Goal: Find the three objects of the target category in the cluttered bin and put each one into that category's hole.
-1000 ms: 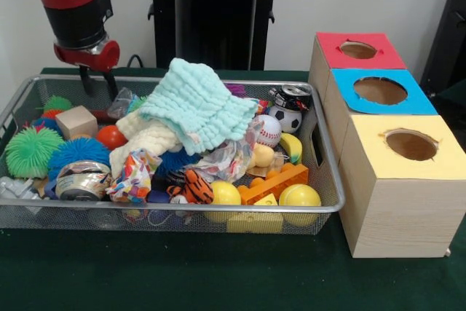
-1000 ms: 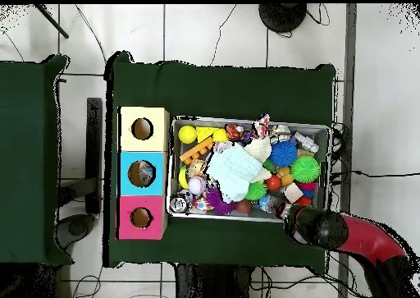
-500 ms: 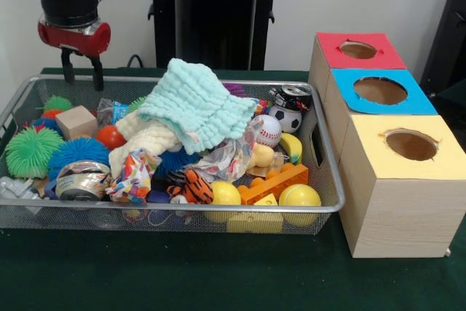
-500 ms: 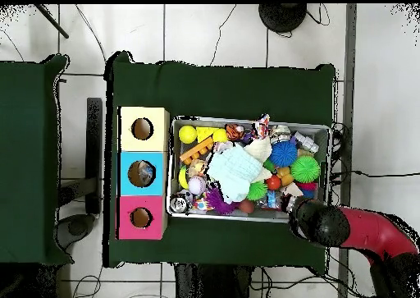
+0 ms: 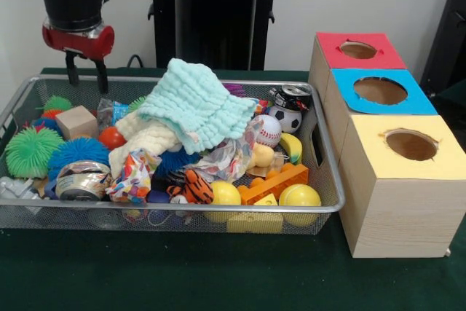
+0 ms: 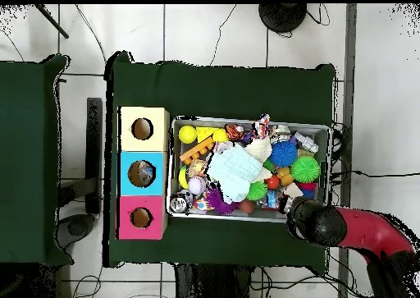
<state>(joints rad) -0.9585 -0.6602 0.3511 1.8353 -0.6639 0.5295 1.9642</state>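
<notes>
The wire mesh bin is full of toys and cloths. One can lies on its side at the bin's front left, silvery top towards the camera; it also shows in the overhead view. A dark can stands at the far right corner, next to the boxes. The blue-topped hole is in the middle box; from overhead something silvery shows inside it. My gripper is open and empty, above the bin's far left rim. In the overhead view my wrist covers it.
A mint cloth and a cream cloth cover the bin's middle. Spiky puff balls, yellow balls, a wooden cube and an orange brick lie around. Red-topped and yellow-topped holes flank the blue one.
My gripper has lifted out of the bin's far left corner and shifted a little left to stand over the rim. The things in the bin have barely moved.
</notes>
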